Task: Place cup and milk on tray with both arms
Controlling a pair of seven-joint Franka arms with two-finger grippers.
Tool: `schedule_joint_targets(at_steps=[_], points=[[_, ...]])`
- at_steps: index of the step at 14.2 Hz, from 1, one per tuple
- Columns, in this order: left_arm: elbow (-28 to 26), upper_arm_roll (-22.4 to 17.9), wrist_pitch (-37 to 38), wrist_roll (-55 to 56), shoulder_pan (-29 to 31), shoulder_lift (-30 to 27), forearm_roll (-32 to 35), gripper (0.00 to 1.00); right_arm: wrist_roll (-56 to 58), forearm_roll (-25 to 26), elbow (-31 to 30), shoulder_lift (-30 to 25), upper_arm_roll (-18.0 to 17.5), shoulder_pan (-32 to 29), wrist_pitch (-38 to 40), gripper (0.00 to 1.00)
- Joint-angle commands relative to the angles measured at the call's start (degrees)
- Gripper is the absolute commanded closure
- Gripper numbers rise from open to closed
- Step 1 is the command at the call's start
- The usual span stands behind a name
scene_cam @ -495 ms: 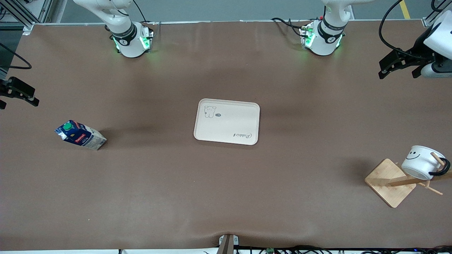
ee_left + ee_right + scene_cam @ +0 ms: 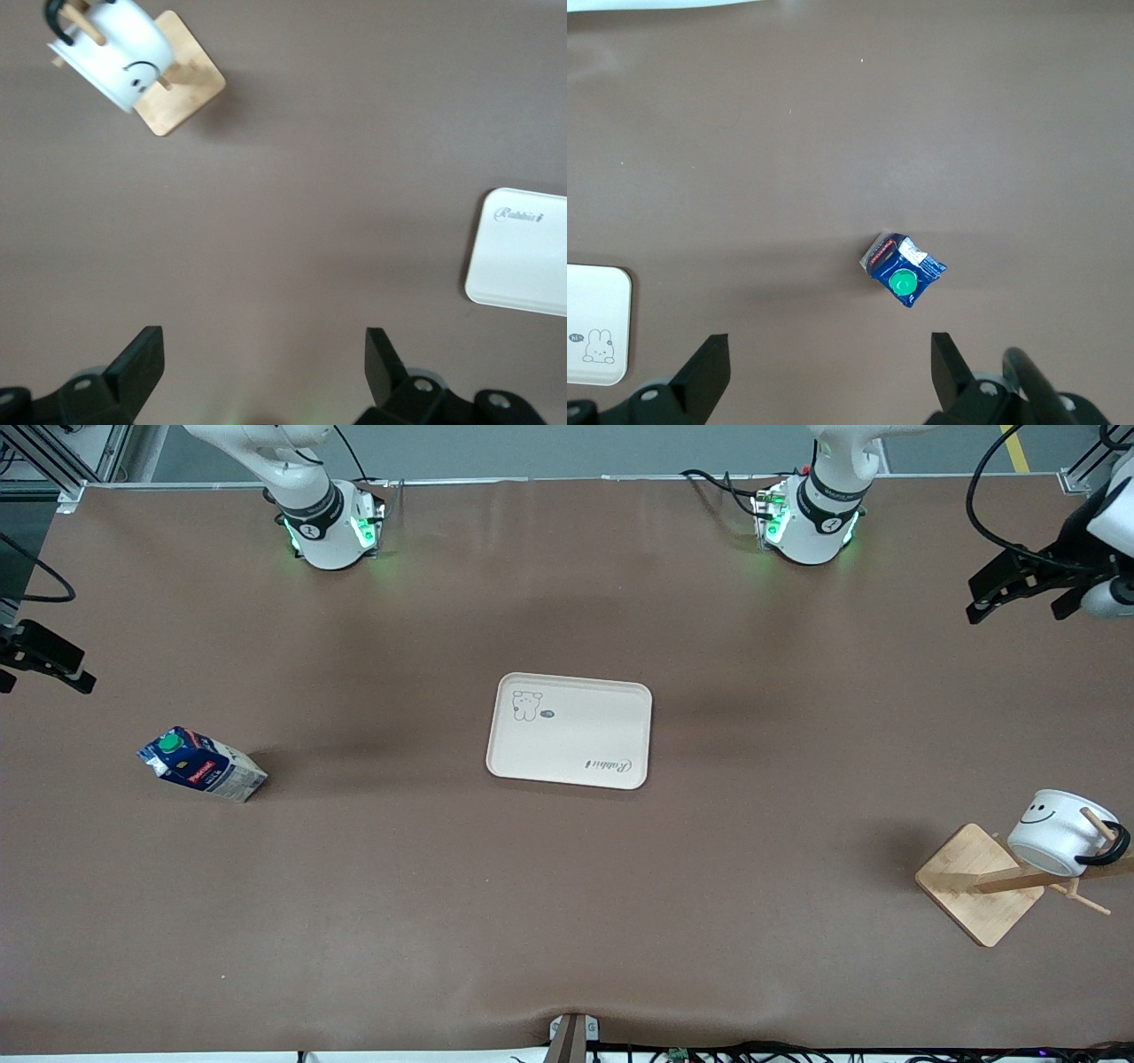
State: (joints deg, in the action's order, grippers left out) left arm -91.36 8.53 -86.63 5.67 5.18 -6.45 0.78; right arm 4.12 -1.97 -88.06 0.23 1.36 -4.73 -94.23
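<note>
Tray [image 2: 570,731]: flat cream tray, centre of the front view, nothing on it yet.
Milk [image 2: 202,764]: blue and white carton with a green cap, on the brown surface [image 2: 567,886] at the middle left of the frame, well apart from the tray. It looks upright in the right wrist view, cap facing up.
Cup [image 2: 1060,833]: white smiley mug hanging on a peg of a wooden stand [image 2: 979,883], lower right of the frame, its black handle looped over the peg.
Left gripper [image 2: 1019,589]: upper right edge of the frame, over bare surface, fingers [image 2: 142,359] apart and holding nothing.
Right gripper [image 2: 40,657]: left edge of the frame, over bare surface near the milk, fingers [image 2: 709,363] apart and holding nothing.
Risk, cup: the handle may catch on the peg if the mug is pulled sideways, not slid off along it, which could tip the light stand.
Risk, milk: the narrow carton may topple if one finger touches first.
Risk, tray: both arms arriving together over the small tray could collide.
</note>
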Motion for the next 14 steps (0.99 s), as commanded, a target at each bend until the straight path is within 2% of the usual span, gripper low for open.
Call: schedule_joint_targets(at_steps=[1, 2, 5, 8, 11, 14], points=[[1.5, -1.1, 0.5, -1.7, 1.9, 1.2, 1.3, 0.0, -0.9, -0.6, 1.6, 0.1, 0.1, 0.1, 2.5, 0.0], [1.0, -1.1, -0.4, -2.7, 3.5, 1.4, 1.3, 0.0, -0.9, -0.8, 1.7, 0.1, 0.1, 0.0, 2.6, 0.0], [-5.4, -0.9, -9.8, -9.4, 10.8, 0.8, -0.7, 0.0, -1.0, -0.7, 1.7, 0.1, 0.1, 0.1, 2.6, 0.0], [-10.2, -1.0, -16.8, -12.2, 15.0, 0.6, -6.3, 0.0, -1.0, -0.7, 1.7, 0.2, 0.2, -0.2, 2.6, 0.0], [-15.6, -1.0, -25.0, -20.5, 18.3, 0.6, -9.6, 0.0, -1.0, -0.7, 1.7, 0.5, 0.2, -0.2, 2.5, 0.0], [-19.0, -1.0, -29.5, -29.6, 22.5, 0.7, -16.0, 0.0, -1.0, -0.7, 1.6, 1.4, 0.2, 0.0, 2.6, 0.0]])
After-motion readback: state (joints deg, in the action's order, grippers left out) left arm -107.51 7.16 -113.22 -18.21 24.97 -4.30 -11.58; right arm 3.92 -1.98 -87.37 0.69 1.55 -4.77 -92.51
